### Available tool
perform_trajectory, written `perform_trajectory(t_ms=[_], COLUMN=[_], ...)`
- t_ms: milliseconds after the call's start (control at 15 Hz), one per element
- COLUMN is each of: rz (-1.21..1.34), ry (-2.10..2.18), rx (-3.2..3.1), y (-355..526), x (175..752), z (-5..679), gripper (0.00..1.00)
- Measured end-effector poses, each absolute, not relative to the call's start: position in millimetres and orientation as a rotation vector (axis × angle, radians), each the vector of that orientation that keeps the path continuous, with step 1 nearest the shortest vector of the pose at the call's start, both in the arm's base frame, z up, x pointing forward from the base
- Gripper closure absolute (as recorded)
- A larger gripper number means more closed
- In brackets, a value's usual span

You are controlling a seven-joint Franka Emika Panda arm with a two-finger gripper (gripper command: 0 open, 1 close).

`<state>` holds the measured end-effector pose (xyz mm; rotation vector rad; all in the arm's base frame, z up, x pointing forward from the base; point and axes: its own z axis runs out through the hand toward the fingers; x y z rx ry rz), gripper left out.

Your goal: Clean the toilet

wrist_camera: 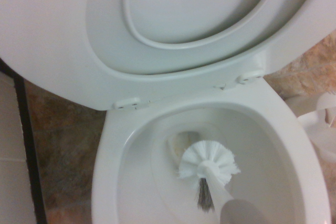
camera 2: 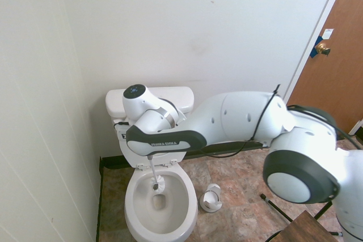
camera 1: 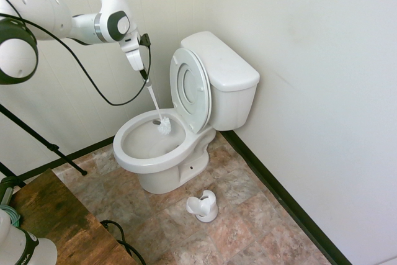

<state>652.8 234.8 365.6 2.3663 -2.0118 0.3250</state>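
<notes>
The toilet [camera 1: 214, 100] stands in the corner, white, with its seat and lid [camera 1: 189, 88] raised against the tank. My gripper [camera 1: 144, 74] hangs above the bowl, shut on the handle of a white toilet brush [camera 1: 155, 107]. The brush head [camera 1: 164, 127] is down inside the bowl near its back wall. In the second exterior view the arm covers the gripper, and the brush [camera 2: 156, 184] shows below it over the bowl [camera 2: 136, 219]. The wrist view shows the brush head [wrist_camera: 207, 162] near the drain, under the raised seat [wrist_camera: 173, 24].
A small white brush holder [camera 1: 203, 206] sits on the tiled floor beside the toilet's base. Walls close in behind and to one side of the toilet. A wooden surface [camera 1: 56, 215] lies near the arm's base, and a brown door [camera 2: 334, 66] is off to the side.
</notes>
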Motion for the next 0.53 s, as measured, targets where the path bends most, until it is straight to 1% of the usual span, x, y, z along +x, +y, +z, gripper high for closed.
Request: perform_trajectory(t_ms=[133,333,467,533], rz=[0.327,0.34,0.333,0.327], ry=[-2.006,-2.05,-2.088,-2.102], rx=[2.391,2.365,2.319,2.301], y=[208.9,129.3,70.6,45.4], x=[634.3,604.8,583.0,571.8], z=[400.9,446.3,451.3,443.4], gripper=[1.0,1.0,1.0,1.0])
